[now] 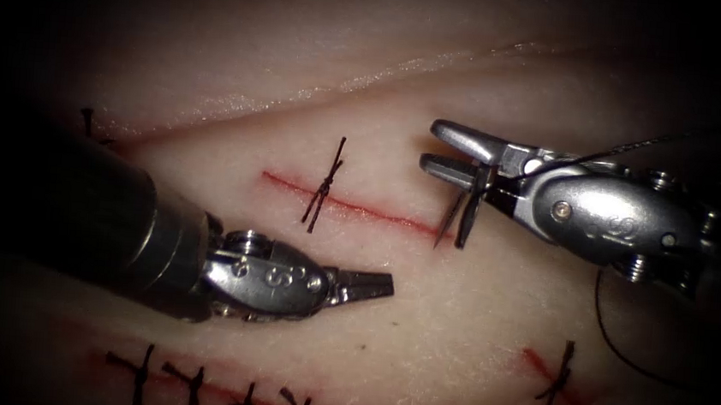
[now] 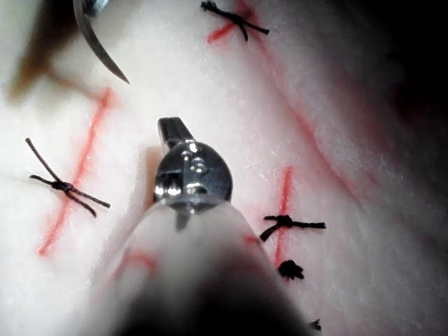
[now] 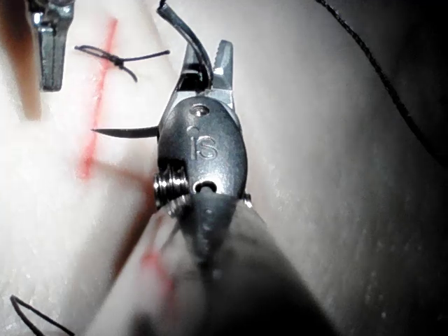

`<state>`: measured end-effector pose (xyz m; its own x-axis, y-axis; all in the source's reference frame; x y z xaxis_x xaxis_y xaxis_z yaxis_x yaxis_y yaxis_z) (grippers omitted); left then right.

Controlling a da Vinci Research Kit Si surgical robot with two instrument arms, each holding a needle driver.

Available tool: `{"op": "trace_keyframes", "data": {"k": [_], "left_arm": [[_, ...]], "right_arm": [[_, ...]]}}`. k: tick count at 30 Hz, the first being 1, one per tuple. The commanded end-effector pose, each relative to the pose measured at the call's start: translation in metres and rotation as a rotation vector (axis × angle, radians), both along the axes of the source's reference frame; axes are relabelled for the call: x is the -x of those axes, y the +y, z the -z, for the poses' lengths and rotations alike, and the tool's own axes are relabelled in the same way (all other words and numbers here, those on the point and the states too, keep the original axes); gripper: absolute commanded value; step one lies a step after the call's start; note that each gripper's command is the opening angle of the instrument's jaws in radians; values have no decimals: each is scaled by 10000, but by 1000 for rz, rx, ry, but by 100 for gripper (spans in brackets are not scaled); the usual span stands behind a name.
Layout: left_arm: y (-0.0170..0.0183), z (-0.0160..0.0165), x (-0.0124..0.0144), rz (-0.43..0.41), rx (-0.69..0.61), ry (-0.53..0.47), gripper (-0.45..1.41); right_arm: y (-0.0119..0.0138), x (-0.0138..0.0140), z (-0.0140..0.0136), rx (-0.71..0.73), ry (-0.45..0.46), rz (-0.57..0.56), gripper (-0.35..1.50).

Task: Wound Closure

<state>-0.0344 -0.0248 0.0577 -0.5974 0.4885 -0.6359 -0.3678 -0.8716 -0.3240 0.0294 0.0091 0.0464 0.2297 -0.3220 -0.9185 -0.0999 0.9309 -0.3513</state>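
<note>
Above the cut's [image 1: 352, 206] right end, right tool [image 1: 449, 152] grips the needle [image 1: 465, 215] at mid-curve, jaws parted toward their tips; needle clear of the tissue [image 1: 455, 313], tip hanging over the cut. Right wrist view adds thread [image 3: 378, 70] trailing from the needle's tail. Left tool [image 1: 371, 287] holds nothing, jaws together, below the cut. One tied stitch [image 1: 325, 184] crosses the cut; more stitches [image 1: 191, 387] lie on neighbouring cuts.

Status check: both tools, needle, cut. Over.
Left tool shut, holding nothing. Right tool grips needle at mid-curve; point free above the cut's right end, not in tissue.
</note>
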Motion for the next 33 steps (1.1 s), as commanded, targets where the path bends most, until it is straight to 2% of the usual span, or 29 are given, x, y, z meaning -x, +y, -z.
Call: {"op": "trace_keyframes", "data": {"k": [1,5,9,17,24,33], "left_arm": [[-6,-10,2,5,-3,9,-10],[-6,-27,-1,22,7,125,-10],[-2,-32,-3,46,-2,160,-10],[3,-40,-8,78,-8,185,-10],[2,-49,-10,70,-17,185,-10],[3,-48,-10,65,-22,186,-11]], "right_arm": [[5,-14,-8,12,-4,4,-35],[10,-24,-21,33,-21,19,-35],[20,-29,-29,48,-13,27,-35],[28,-32,-37,58,-9,29,-35],[32,-39,-42,88,-3,35,-35],[26,-39,-69,137,-6,40,-35]]}}
